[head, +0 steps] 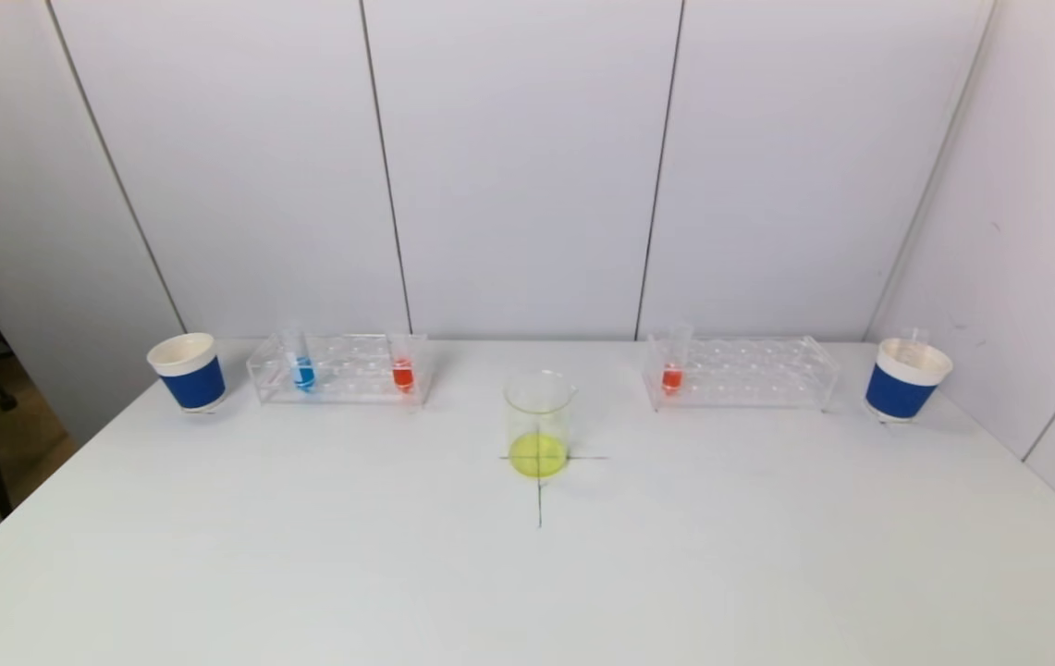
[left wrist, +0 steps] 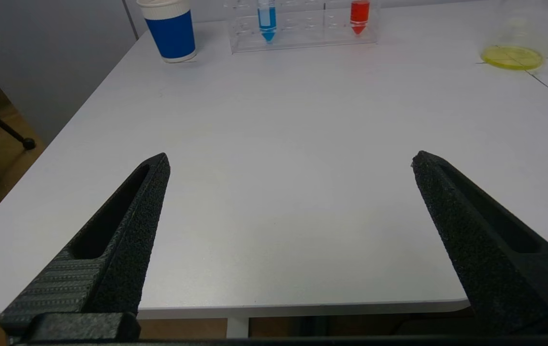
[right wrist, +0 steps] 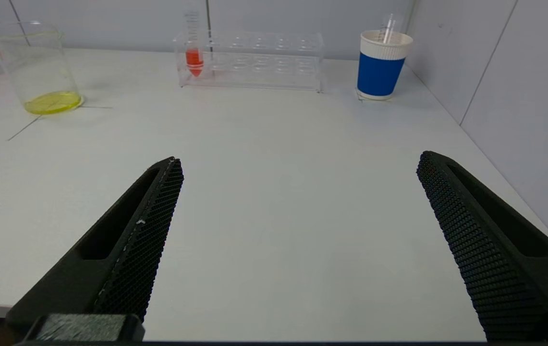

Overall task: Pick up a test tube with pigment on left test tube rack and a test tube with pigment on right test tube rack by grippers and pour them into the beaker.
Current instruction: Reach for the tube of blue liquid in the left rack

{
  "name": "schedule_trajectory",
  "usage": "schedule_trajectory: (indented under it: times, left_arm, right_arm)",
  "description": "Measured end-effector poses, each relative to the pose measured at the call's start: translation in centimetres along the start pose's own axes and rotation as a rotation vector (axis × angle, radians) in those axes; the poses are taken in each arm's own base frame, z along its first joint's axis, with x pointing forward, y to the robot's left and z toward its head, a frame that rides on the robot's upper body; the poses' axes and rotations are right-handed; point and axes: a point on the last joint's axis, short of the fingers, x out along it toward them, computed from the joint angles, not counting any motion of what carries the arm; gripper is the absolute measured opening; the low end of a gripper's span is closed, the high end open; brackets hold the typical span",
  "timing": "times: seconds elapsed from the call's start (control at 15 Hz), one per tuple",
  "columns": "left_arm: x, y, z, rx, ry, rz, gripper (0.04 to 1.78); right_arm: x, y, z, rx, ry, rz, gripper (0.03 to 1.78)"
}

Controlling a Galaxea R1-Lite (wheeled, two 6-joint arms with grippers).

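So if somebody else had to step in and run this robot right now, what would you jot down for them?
Left hand: open, empty, parked over the table's near edge.
Right hand: the same, on the right side.
Left rack: blue tube and red tube, both seated.
Right rack: one red-orange tube, seated.
Beaker: centre, on the cross mark, holding some yellow liquid.
Done: no tube lifted.
Left: pick one tube per rack, pour both into the beaker.

a white table (head: 305, 555) carries a beaker (head: 539, 424), two clear racks (head: 342, 370) (head: 742, 372), and two blue cups (head: 189, 372) (head: 903, 379).
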Motion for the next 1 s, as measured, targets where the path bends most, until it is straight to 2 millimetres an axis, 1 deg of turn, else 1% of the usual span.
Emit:
schedule_trajectory:
  times: [1.0]
  left_arm:
    - [0.00,0.00,0.00,0.000,0.000,0.000,1.76]
  right_arm:
    - [0.00,0.00,0.00,0.000,0.000,-0.001,1.77]
